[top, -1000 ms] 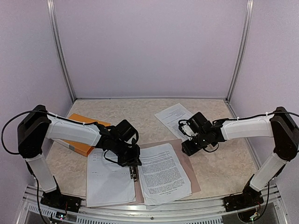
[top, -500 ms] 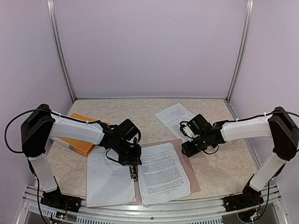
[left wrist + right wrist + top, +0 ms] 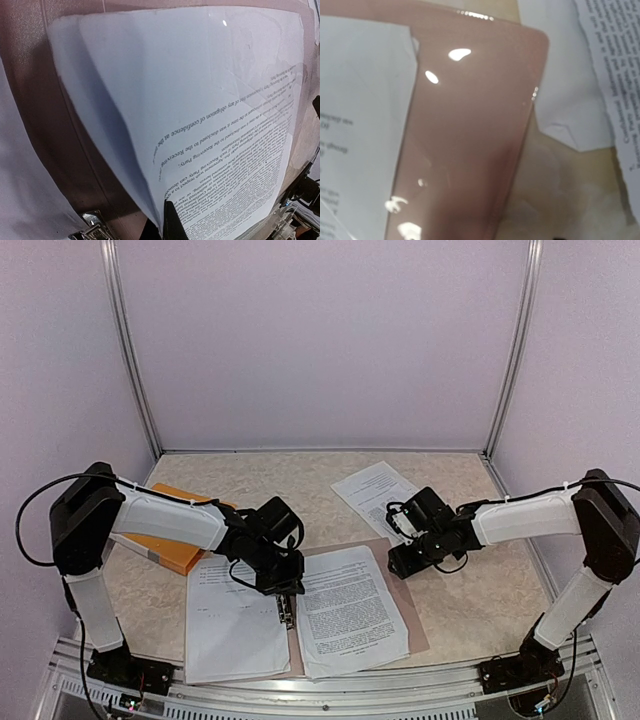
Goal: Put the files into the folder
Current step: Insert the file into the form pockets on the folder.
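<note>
Here's the marbled desk [image 3: 470,610] under both my arms, and lying open flat on its near half is the pinkish-brown folder [image 3: 414,624], glossy under the lights in my right wrist view. The files are split up. The right sheet [image 3: 350,615] sits on the folder's right half, printed side up, with its inner edge curling up off the folder in my left wrist view. The left sheet [image 3: 235,625] covers the folder's left half, mostly blank with a few lines of print at the top. The far sheet [image 3: 368,490] lies out on the bare desk beyond the folder's far right corner, not inside at all. Off to my left is a flat orange book [image 3: 165,545], partly under my left forearm. My left pincer [image 3: 285,590] is down at the folder's spine and closed tight, one dark fingertip [image 3: 172,225] against the right sheet's raised edge; whether paper is pinched, I can't tell. My right pincer [image 3: 402,558] hangs over the folder's far right corner; wide or narrow, I cannot tell. Smallest of all, the metal clip [image 3: 287,612] glints at the spine.
</note>
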Controlling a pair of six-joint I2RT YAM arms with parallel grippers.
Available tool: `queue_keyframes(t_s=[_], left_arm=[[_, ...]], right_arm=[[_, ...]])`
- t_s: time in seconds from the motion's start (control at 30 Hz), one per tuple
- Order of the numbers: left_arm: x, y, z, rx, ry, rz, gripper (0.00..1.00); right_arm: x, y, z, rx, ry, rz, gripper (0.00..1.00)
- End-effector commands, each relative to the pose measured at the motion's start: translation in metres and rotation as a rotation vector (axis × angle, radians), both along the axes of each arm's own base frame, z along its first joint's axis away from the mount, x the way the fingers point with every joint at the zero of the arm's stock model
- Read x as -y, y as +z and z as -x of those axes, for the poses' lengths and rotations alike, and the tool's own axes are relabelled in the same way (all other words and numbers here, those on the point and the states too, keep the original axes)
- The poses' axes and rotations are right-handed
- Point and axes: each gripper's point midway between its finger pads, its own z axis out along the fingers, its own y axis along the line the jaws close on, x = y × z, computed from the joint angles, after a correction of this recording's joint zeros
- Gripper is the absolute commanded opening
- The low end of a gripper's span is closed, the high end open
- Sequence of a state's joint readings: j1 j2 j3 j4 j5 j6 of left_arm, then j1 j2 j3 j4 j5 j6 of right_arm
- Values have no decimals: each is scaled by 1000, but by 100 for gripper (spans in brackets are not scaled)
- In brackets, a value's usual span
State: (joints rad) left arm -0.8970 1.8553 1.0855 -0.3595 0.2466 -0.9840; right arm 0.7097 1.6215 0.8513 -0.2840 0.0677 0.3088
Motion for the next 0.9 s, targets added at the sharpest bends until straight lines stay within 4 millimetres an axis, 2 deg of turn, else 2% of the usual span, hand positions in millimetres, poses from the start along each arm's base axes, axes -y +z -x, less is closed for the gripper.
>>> queue_keyframes(t_s=[0.0,0.37,0.87], left_arm=[[5,1,-8,16,14,14,0],[7,0,-13,17,30,23,0],[18,-1,-21,26,6,34,0]], right_arm=[[5,-8,0,-20,-21,1,60],[8,-8,-1,-18,-33,-1,63],[-5,-16,4,-58,-22,-93,63]])
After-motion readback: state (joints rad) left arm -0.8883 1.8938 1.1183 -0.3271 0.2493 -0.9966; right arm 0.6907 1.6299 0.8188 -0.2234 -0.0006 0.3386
